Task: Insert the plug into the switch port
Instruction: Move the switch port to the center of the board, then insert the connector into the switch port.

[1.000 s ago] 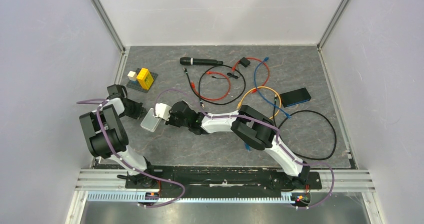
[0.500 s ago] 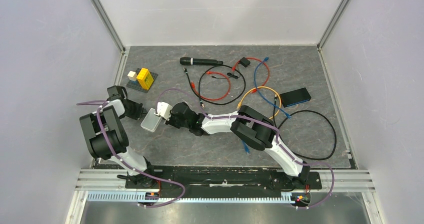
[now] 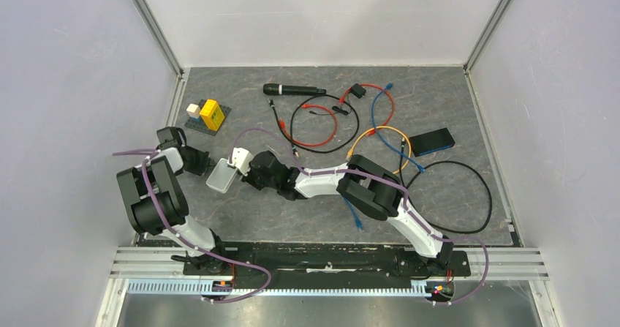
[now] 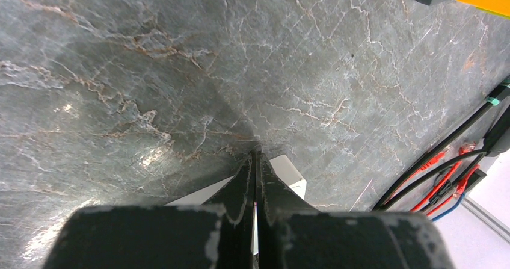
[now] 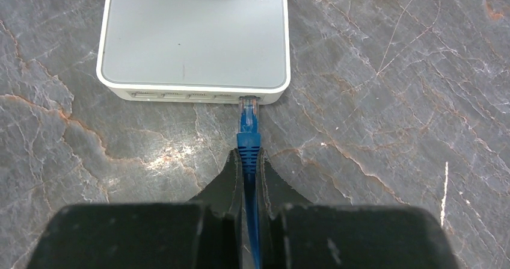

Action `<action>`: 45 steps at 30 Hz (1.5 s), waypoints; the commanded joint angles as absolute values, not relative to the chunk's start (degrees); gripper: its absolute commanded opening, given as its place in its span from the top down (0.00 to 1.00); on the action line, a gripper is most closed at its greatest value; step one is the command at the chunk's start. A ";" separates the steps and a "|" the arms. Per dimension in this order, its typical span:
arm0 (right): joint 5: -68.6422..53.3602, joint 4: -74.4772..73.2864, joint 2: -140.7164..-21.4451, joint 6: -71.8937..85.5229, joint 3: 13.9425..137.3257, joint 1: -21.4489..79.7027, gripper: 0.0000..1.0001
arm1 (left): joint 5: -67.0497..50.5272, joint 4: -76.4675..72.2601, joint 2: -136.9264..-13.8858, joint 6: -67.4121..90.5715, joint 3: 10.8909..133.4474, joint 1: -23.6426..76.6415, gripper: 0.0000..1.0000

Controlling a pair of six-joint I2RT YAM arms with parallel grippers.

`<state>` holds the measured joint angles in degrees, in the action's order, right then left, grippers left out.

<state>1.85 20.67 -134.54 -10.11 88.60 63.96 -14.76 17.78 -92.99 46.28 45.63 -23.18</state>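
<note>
Bright, even light falls from above, so the top view is sharp and the shadows on the grey table (image 3: 292,221) are only soft and short. In the 2 wrist views pale glare patches shine on the stone. There the black body of the left gripper (image 4: 255,157) and of the right gripper (image 5: 249,157) at the bottom edge is blurred, out of focus.
</note>
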 commanded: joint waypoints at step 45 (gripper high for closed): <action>3.54 28.33 -135.30 -9.31 91.35 63.34 1.00 | -21.79 19.51 -95.34 46.99 38.23 -22.18 0.96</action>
